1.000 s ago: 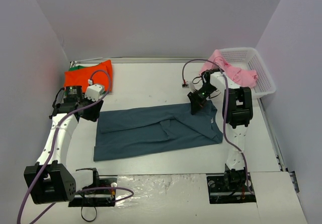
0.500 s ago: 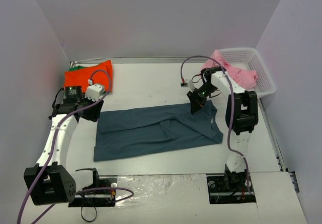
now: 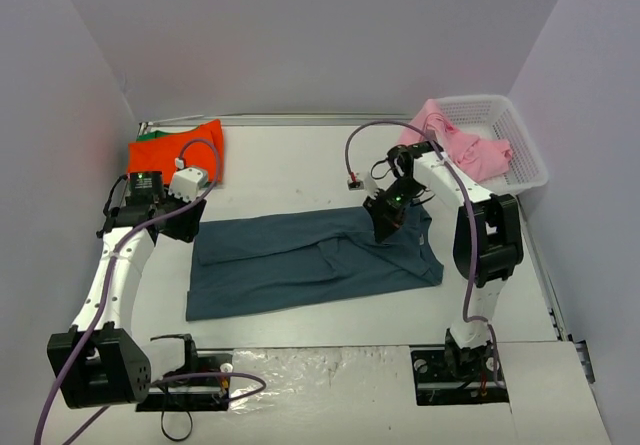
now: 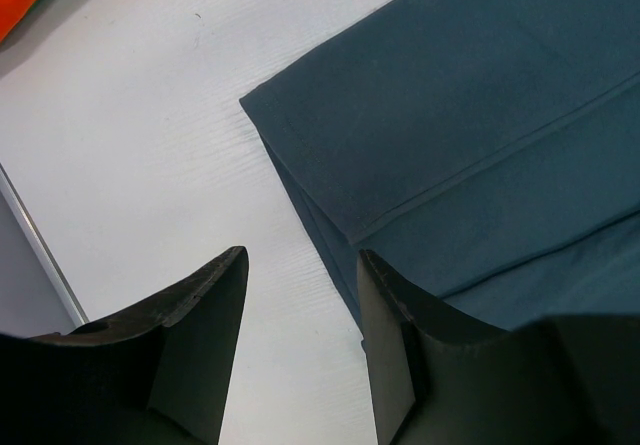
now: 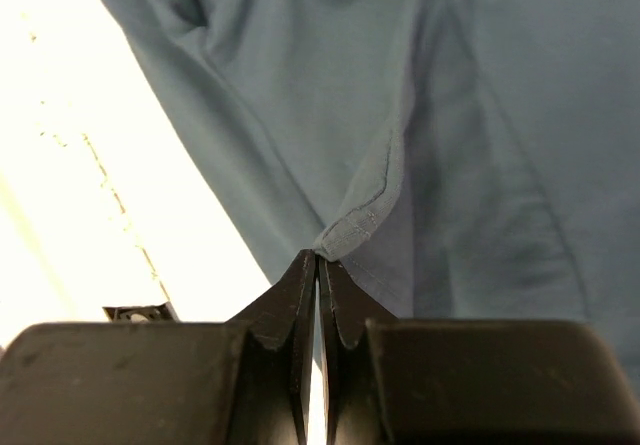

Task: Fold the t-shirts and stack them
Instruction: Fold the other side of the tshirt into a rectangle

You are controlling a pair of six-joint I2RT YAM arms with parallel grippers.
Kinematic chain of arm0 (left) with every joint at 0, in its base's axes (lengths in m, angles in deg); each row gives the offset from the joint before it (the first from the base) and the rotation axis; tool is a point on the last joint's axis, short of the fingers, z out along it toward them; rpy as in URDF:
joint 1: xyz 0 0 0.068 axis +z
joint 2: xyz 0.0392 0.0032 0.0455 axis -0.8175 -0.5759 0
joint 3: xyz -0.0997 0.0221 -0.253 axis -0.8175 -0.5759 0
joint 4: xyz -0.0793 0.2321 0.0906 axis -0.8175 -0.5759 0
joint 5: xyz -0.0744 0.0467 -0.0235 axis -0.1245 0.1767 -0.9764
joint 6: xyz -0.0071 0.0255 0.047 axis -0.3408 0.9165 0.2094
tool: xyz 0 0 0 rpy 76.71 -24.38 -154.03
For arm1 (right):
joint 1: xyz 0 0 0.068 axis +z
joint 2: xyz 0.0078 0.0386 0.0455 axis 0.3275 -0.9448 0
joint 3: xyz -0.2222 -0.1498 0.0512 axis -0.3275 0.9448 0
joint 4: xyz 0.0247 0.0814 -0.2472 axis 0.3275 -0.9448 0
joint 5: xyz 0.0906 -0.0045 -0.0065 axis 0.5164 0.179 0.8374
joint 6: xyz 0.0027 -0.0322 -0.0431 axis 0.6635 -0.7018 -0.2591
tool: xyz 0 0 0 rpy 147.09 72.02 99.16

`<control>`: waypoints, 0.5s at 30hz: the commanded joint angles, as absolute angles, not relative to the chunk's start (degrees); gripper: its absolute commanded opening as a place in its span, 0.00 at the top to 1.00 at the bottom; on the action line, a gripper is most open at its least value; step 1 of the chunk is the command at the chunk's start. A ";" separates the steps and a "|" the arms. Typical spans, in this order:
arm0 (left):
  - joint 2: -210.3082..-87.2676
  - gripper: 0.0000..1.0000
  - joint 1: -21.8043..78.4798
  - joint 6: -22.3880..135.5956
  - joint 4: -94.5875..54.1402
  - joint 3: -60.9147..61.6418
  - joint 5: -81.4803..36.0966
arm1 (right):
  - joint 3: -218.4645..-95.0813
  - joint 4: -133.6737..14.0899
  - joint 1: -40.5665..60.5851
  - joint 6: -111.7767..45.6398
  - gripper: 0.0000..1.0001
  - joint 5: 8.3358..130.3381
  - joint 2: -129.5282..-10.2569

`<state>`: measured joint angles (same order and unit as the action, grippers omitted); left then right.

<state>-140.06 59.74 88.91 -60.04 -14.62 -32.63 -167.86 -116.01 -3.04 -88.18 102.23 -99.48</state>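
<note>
Starting at your far left corner, the orange-red t-shirt (image 3: 176,151) lies folded flat on the table (image 3: 290,170). A sliver of the green t-shirt (image 3: 149,135) peeks out from under its back edge. Just in front of that pile, your left gripper (image 4: 300,257) hangs above the table with its jaws apart and nothing between them. Its wrist view shows one finger over bare table and the other over the left corner of the slate-blue t-shirt (image 3: 300,260).

That shirt lies across the middle of the table, lengthwise from left to right. It is mostly flat, with doubled layers and a straight hem line at its left end and loose creases and a ridge toward the right.

At that right end, your right gripper (image 5: 318,260) is pressed closed on a small fold of the shirt's hem. The cloth rises to a peak at the fingertips.

Farther right and back, the pink t-shirt (image 3: 465,143) is bunched up, draped over the rim of the white basket (image 3: 522,157).
</note>
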 commanded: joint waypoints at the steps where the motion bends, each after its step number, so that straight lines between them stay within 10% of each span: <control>1: -138.33 0.54 60.20 88.31 -60.56 -14.41 -33.24 | -166.13 -119.75 -1.02 -88.93 1.00 102.13 -95.60; 15: -138.60 0.53 60.29 88.49 -60.56 -14.50 -33.33 | -162.09 -119.23 6.89 -88.31 1.00 102.56 -95.60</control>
<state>-140.06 59.79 88.91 -60.04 -14.62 -32.63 -162.98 -116.25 5.44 -88.13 102.21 -97.04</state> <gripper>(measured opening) 0.466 0.005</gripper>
